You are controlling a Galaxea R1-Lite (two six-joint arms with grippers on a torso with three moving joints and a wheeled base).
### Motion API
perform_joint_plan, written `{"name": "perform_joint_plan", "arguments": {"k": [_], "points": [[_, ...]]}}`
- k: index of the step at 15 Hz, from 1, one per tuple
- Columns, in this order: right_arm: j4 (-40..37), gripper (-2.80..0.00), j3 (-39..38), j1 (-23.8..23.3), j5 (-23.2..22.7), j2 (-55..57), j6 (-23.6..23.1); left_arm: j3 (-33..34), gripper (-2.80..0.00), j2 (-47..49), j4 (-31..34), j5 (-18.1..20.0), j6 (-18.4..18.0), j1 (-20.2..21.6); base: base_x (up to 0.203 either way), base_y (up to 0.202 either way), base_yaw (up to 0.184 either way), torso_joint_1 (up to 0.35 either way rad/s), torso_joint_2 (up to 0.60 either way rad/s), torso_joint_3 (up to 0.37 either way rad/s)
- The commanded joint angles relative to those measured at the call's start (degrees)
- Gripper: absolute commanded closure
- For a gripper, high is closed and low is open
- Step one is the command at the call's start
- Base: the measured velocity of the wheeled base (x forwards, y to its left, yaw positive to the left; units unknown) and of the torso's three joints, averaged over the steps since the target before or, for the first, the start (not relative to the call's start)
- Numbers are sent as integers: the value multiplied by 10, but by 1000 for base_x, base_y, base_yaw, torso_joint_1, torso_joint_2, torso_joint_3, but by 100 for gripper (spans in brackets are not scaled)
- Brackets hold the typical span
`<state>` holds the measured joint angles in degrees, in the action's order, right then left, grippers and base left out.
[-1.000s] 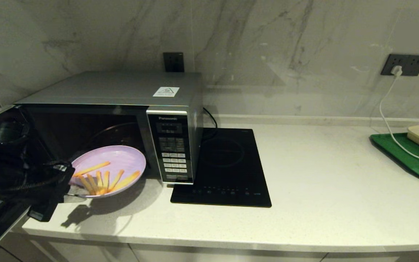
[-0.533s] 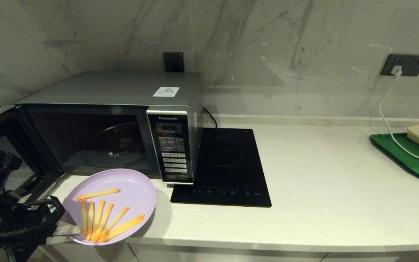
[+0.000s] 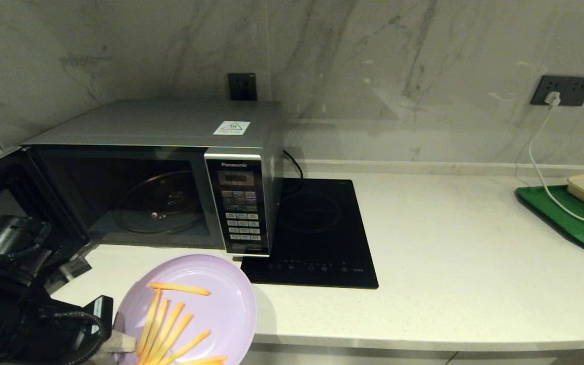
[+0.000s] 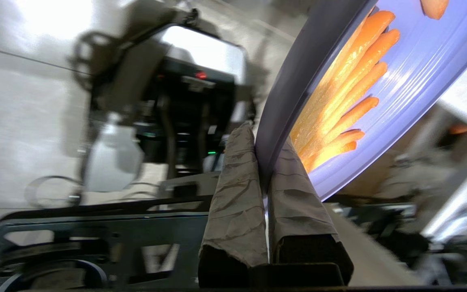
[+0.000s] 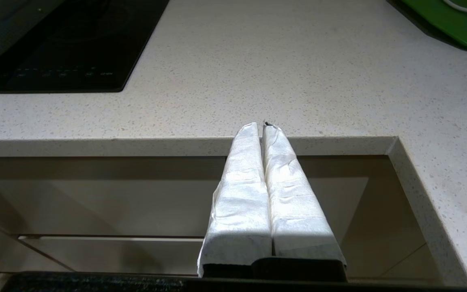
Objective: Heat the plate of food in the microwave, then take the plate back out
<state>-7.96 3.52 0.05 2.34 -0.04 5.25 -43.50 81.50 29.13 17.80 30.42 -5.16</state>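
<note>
We hold the plate of food [image 3: 190,309] out front of the microwave [image 3: 170,177], w/ our left end effector [image 4: 264,162] clamped on the rim at abt 8 o'clock of the plate, one wrapped finger [image 4: 237,194] under and the other on top. The plate hangs partly past the front edge of the worktop [image 3: 449,284], at abt 6 o'clock from the oven cavity, whose door [image 3: 3,203] stands open and whose glass turntable [image 3: 157,203] is bare. Fries [image 3: 168,324] lie loose, bunched toward the gripped side.

Our read on handling: thin plastic, light, stiff enough to carry by one edge but likely to flex or droop at the far side. A smooth rim and a narrow pinch could let it pivot between the pads. Nothing fixes the fries; any tilt may slide them off over the low lip. Rim is the only real hold; keep it level and set it down flat w/ full support before release.

Our right end effector [image 5: 264,125] sits idle above the worktop's front edge, fingers pressed together on nothing. Hob [image 3: 312,233] lies at 3 o'clock of the microwave.
</note>
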Motion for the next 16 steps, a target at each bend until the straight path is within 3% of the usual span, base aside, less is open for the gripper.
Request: {"name": "perform_joint_plan", "arguments": {"k": [1,5,8,9,12,16], "points": [[0,0,0,0,0,0,0,-2,0,21,-9,-60,-8,-66,0,0,0,0,0,0],[0,0,0,0,0,0,0,-11,0,89,-92,-137,-22,-128,0,0,0,0,0,0],[0,0,0,0,0,0,0,-79,0,148,-97,-136,21,-160,0,0,0,0,0,0],[0,0,0,0,0,0,0,-106,0,164,-86,-124,49,-171,0,0,0,0,0,0],[0,0,0,0,0,0,0,-157,0,183,-27,-14,122,-187,0,0,0,0,0,0],[0,0,0,0,0,0,0,-179,0,185,-1,58,213,-199,0,0,0,0,0,0]]}}
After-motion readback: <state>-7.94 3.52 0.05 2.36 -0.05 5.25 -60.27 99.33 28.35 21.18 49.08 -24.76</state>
